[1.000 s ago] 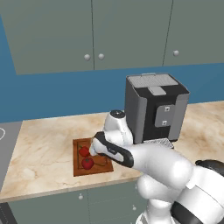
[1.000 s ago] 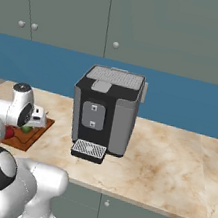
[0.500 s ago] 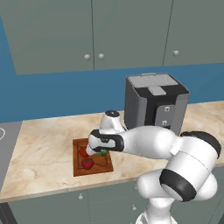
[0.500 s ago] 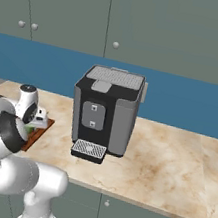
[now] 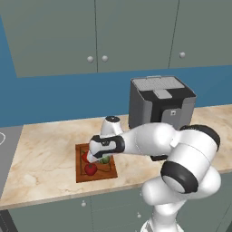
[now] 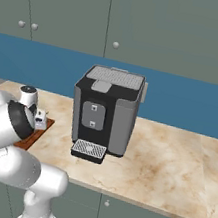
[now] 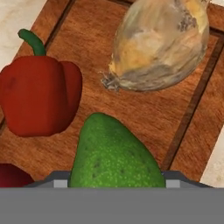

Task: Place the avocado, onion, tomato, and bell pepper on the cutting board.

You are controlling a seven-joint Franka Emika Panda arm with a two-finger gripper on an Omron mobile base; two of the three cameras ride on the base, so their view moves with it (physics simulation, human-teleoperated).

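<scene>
The reddish-brown cutting board [image 7: 144,109] [image 5: 81,174] lies on the counter. On it are the red bell pepper [image 7: 39,94] with a green stem, the tan onion [image 7: 162,41], the green avocado [image 7: 113,153] [image 5: 106,159] and, at the hand view's bottom left corner, the edge of the dark red tomato [image 7: 11,177]. My gripper [image 7: 116,179] [image 5: 99,157] is low over the board with the avocado between its fingertips [image 7: 59,178]. The tips sit close to both sides of the avocado; whether they still press on it cannot be told.
A black and grey coffee machine [image 5: 161,106] [image 6: 105,113] stands on the marble counter to the right of the board [image 6: 34,137]. Grey cabinets hang above a blue wall. A stove edge [image 5: 3,149] shows at the far left.
My hand stays low over the cutting board with the avocado. The arm's elbow and forearm have swung upward behind it.
</scene>
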